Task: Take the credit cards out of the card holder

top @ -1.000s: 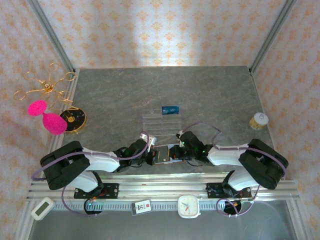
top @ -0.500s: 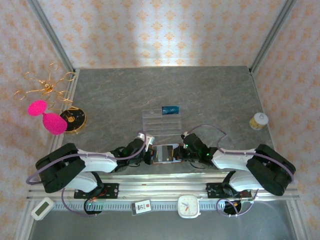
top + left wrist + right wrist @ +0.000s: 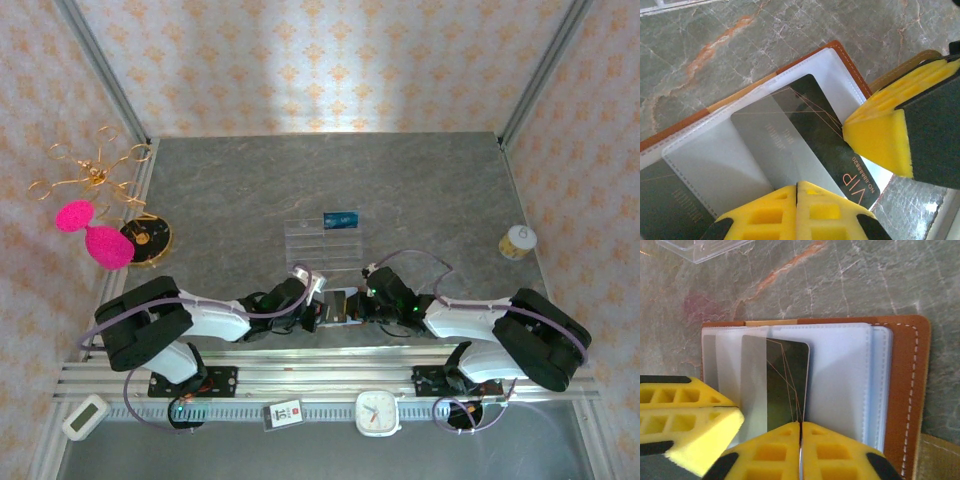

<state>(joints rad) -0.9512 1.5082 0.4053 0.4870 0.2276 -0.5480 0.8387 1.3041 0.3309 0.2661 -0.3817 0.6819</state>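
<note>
Now, your card holder (image 3: 902, 390) lies open and flat on the desk (image 3: 300, 180), with the brown leather down and the pale inner pockets (image 3: 840, 380) facing up. On these pockets you can see the black card (image 3: 787, 380). One part of it is under a half-clear sleeve (image 3: 765, 145) and looks grey. The other part is bare black, with thin orange lines and the word VIP. So this card is partly out of its pocket, but it lies on the card holder.

Your left fingers (image 3: 770, 212) are pressed together with no gap, and their tips are at the left part of the card holder, just beside the black card. I cannot tell if they pinch anything. Your right fingers (image 3: 835, 452) are also pressed together, at the right part of the card holder, and their tips meet one end of the black card. Whether the card's edge goes between the pads, I cannot tell.

Just beyond the card holder, on the side away from the arm bases, stands the clear tray (image 3: 318, 248) with compartments. The blue card (image 3: 341, 219) lies at the tray's corner farthest from the card holder, on the right. Which compartment it is in, I cannot tell.
</note>
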